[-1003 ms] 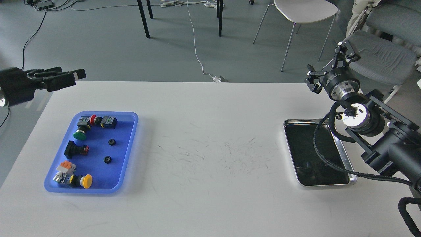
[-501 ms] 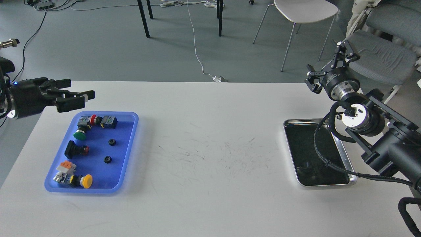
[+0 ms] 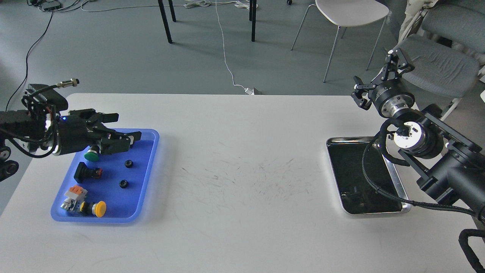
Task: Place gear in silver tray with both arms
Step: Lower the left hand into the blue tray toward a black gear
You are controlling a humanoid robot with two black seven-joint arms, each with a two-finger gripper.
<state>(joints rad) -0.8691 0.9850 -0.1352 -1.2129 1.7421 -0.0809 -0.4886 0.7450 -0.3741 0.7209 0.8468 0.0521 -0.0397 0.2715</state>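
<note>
Two small black gears lie in the blue tray at the left: one further back, one nearer. My left gripper is open, its fingers spread over the back of the blue tray, above and behind the gears. The silver tray lies at the right with a dark mirror-like bottom that holds no object. My right gripper is open and raised behind the silver tray, near the table's far right edge.
The blue tray also holds several push buttons: green, yellow, a black one and an orange-white part. Chairs stand behind the white table. My right arm's cable loops over the silver tray.
My left arm has moved right and down from beyond the table's left corner to over the back of the blue tray, fingers spread. The right arm has barely moved.
</note>
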